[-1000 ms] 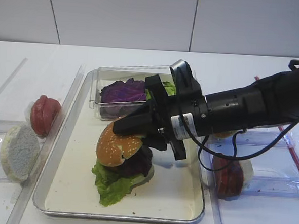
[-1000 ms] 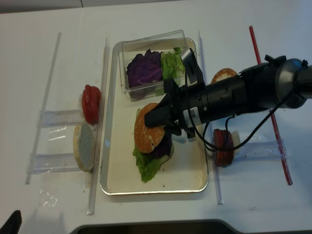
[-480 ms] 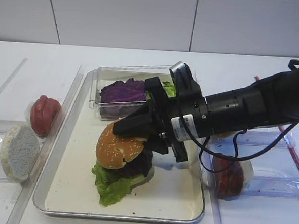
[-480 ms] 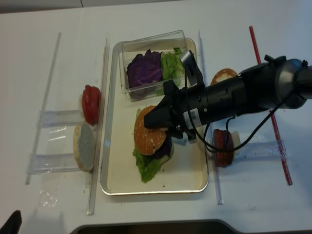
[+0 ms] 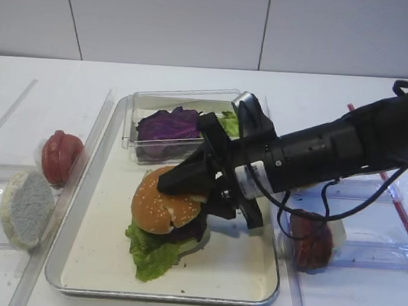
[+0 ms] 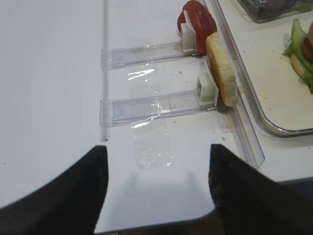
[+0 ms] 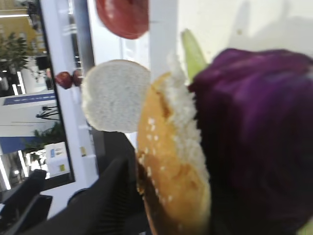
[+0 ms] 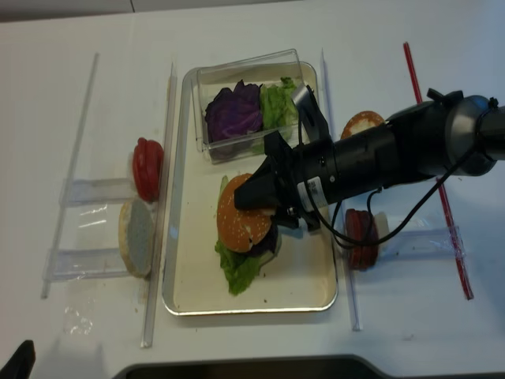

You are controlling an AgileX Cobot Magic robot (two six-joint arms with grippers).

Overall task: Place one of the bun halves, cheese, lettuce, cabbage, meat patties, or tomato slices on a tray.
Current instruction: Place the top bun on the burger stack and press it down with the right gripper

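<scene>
surface (image 5: 194, 83): white, seen under everything in both high views
wall (image 5: 163, 22): pale panels with thin seams, seen behind the surface
clear box (image 8: 293, 59): small, plastic, set at the far end, leafy contents
left holders (image 6: 146, 105): two narrow clear plastic strips, laid side by side, white clips at their inner ends
long clear rails (image 8: 79, 150): run lengthwise on the left
right holder (image 5: 372, 236): clear plastic, lying flat on the right
red strip (image 8: 438, 181): thin, laid lengthwise at far right
clear tape patch (image 6: 152, 147): seen just beside the nearer left holder
crumbs (image 6: 226, 131): small specks scattered near that holder's end
</scene>
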